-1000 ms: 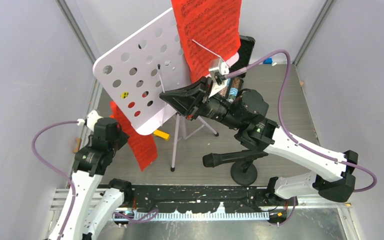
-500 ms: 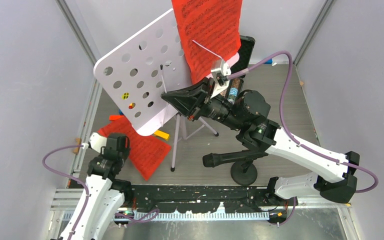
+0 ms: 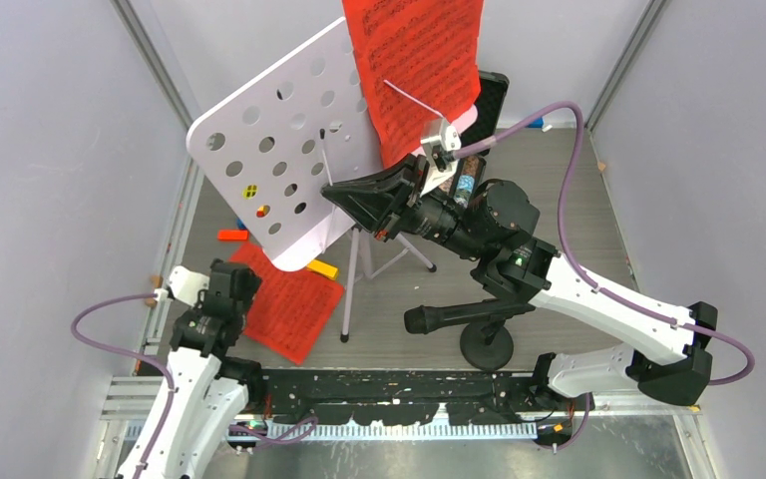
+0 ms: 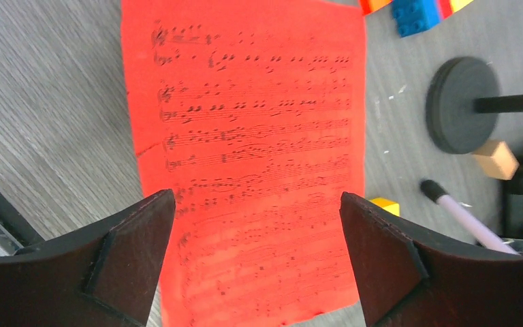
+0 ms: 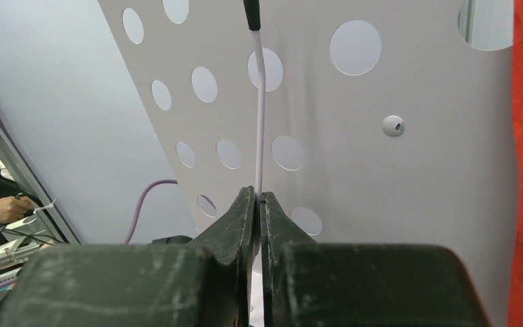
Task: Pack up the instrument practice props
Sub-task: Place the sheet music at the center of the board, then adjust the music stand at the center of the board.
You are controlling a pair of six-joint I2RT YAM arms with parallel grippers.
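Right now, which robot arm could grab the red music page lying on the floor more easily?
Left. The left gripper hangs open right over the red page. The right gripper is busy, pinched shut on a thin white wire of the music rack.

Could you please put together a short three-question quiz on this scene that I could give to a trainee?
1. True or false: the left gripper is clamped on the red page lying on the table.
2. What is the right gripper shut on? A) the thin white wire of the music rack; B) a microphone; C) a toy block.
3. In the top view, how many red pages show, and where?

Key:
1. False: its jaws stand open above the flat page.
2. A.
3. Two: one flat on the table, one up on the rack.
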